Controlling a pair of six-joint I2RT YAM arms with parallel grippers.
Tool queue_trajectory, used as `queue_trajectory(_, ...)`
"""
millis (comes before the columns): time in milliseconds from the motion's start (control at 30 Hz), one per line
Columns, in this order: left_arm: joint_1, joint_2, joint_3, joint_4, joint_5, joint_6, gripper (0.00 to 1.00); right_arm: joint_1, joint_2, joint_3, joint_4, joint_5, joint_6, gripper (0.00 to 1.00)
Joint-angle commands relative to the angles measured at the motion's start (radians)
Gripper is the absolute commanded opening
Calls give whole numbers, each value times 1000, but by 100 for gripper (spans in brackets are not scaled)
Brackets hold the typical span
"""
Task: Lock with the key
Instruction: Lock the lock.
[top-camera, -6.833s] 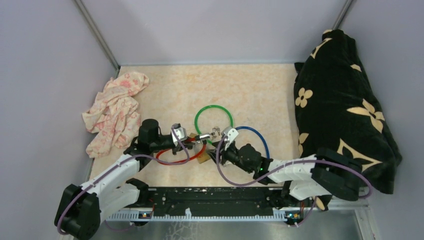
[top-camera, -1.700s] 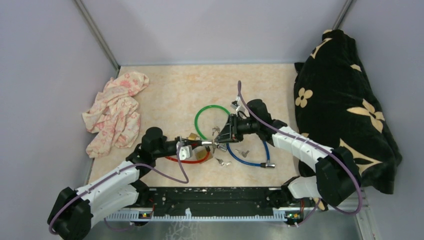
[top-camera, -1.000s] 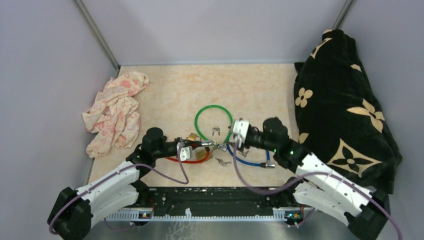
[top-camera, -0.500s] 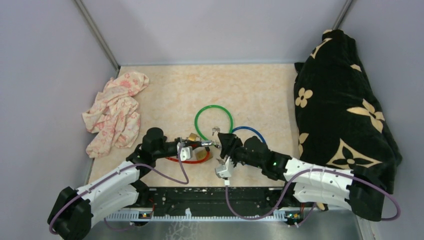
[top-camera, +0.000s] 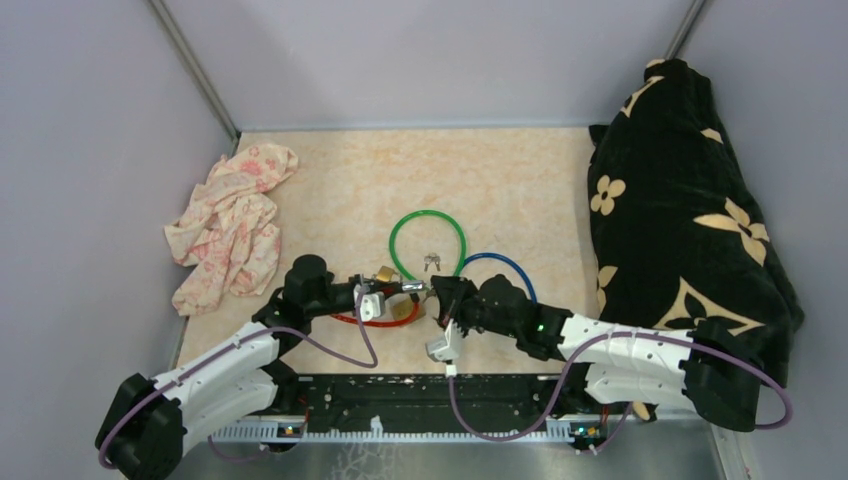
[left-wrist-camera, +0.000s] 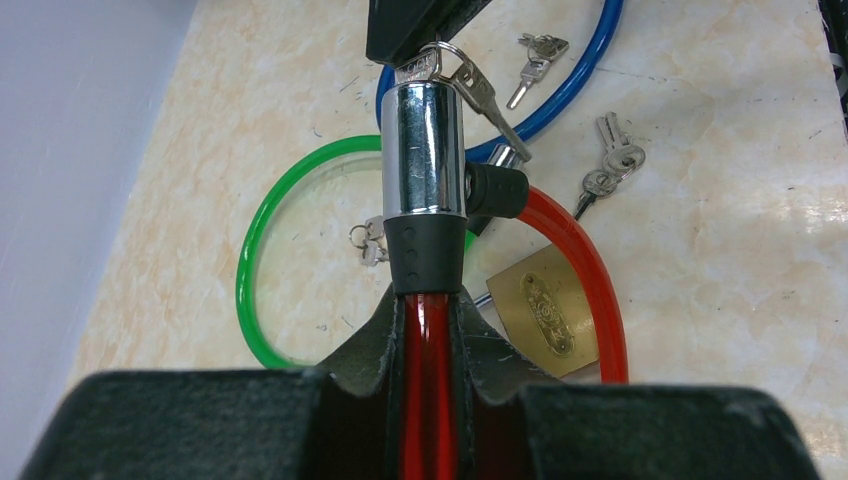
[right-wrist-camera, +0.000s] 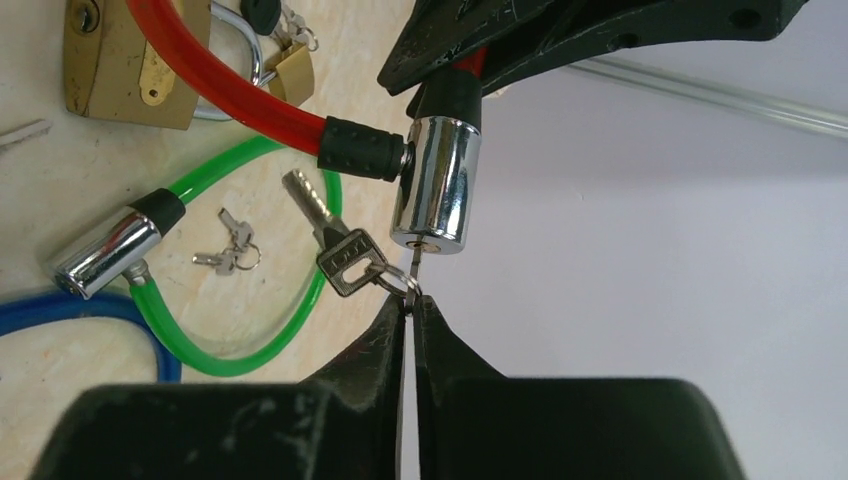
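Observation:
A red cable lock (top-camera: 345, 320) lies near the table's front. My left gripper (left-wrist-camera: 428, 300) is shut on its red cable just behind the black collar and holds its chrome lock cylinder (left-wrist-camera: 423, 150) off the table. The key (right-wrist-camera: 414, 255) sticks in the keyhole at the cylinder's (right-wrist-camera: 437, 185) end. My right gripper (right-wrist-camera: 411, 305) is shut on the key's head, edge-on between the tips. A spare key (right-wrist-camera: 335, 245) hangs from its ring. From above, the right gripper (top-camera: 440, 293) meets the cylinder (top-camera: 412, 289) opposite the left gripper (top-camera: 375, 298).
A green cable lock (top-camera: 428, 238) and a blue one (top-camera: 505, 265) lie just behind, with loose keys (top-camera: 431, 262) between them. A brass padlock (left-wrist-camera: 540, 310) rests inside the red loop. A floral cloth (top-camera: 230, 220) lies far left, a black flowered cushion (top-camera: 680, 210) along the right.
The right gripper turned round beside the lock, and its jaws closed on the key. The left arm shifted slightly and its gripper turned.

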Motion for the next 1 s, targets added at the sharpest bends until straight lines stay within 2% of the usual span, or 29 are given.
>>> queue_trajectory(0,3,10,-22,-93,7,-7,0,11,1,47,79,-49,74,0)
queue_trajectory(233,1,6,-9,-115,5,-32,0,8,-12,98,1,-125,413,0)
queue_trajectory(433,-5,-1,-11,-129,-4,-25,0,-52,-38,36,144,-210,678,0)
queue_trajectory(467,-6,-3,-10,-133,-8,-23,0,-63,-48,31,139,-213,715,8)
queue_trajectory(533,-6,-7,-12,-138,-14,-26,0,-77,-71,22,114,-196,790,35)
queue_trajectory(600,-5,-13,-17,-139,-14,-35,0,-83,-106,-1,102,-153,907,53)
queue_trajectory(667,-6,-15,-20,-138,-16,-46,0,-86,-160,-39,103,-105,1037,57)
queue_trajectory(867,-5,-23,-31,-129,-27,-48,0,-85,-407,-176,110,-43,1449,57)
queue_trajectory(967,-5,-26,-32,-138,-15,-9,0,-84,-482,-231,147,-15,1572,57)
